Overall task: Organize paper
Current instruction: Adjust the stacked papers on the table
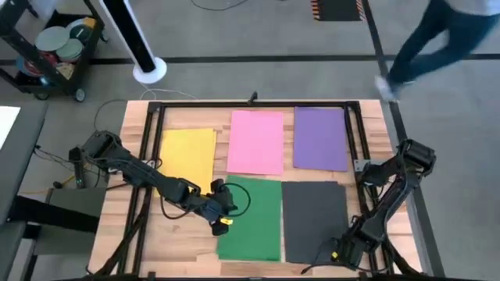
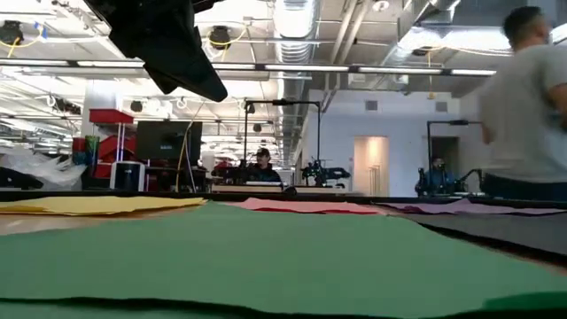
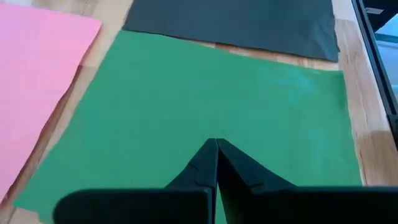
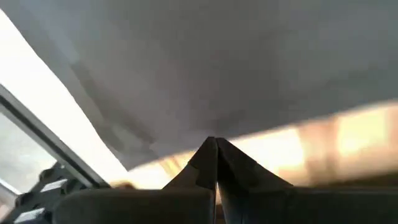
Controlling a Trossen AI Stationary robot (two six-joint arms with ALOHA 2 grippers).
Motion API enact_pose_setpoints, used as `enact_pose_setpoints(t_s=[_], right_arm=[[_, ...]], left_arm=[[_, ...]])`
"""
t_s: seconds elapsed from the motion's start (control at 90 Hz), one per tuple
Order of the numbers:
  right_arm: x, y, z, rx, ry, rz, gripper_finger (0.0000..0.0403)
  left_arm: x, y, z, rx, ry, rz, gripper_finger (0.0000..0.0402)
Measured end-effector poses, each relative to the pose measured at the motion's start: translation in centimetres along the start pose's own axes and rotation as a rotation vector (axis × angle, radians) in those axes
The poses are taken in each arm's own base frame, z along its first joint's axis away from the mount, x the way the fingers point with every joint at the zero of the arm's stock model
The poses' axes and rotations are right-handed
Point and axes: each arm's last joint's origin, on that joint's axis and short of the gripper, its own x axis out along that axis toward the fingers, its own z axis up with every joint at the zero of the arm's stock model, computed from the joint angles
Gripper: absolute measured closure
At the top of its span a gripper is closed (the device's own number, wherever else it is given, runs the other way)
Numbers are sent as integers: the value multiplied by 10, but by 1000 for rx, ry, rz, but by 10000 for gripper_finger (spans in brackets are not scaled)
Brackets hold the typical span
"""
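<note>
Left gripper (image 1: 221, 221) pinched closed, empty, over the green sheet's (image 1: 254, 218) left edge; right gripper (image 1: 341, 251) closed too, moving at the black sheet's (image 1: 314, 218) near-right corner, with yellow (image 1: 187, 156), pink (image 1: 255, 142) and purple (image 1: 320, 138) sheets in the far row.

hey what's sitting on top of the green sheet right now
Nothing rests on the green sheet. The left gripper, fingers shut, hangs over its left edge; whether it touches can't be told. What's under the sheet is hidden.
</note>
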Motion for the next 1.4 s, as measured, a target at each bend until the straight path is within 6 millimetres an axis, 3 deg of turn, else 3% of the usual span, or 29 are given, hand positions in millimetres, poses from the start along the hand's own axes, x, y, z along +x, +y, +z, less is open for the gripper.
enact_pose_setpoints(t_s=[0.133,0.267,0.422,0.567,0.744,1.056,1.4], right_arm=[[-20,-3,-10,27,-35,-28,403],[-37,-7,-16,55,-196,21,403],[-45,-6,-2,80,-368,63,403],[-36,-1,27,36,-441,13,403],[-19,-2,54,3,-393,-89,403],[4,-11,52,-5,-240,-160,403],[3,-17,33,26,-208,-217,403]], left_arm=[[0,0,0,-7,-3,5,401],[0,0,1,-20,-14,9,401],[0,-2,4,-21,-45,-8,402],[0,-2,5,-20,-49,-9,401],[0,-2,5,-20,-49,-11,401],[0,-3,4,-19,-43,-30,401],[1,-6,7,5,-74,-51,401]])
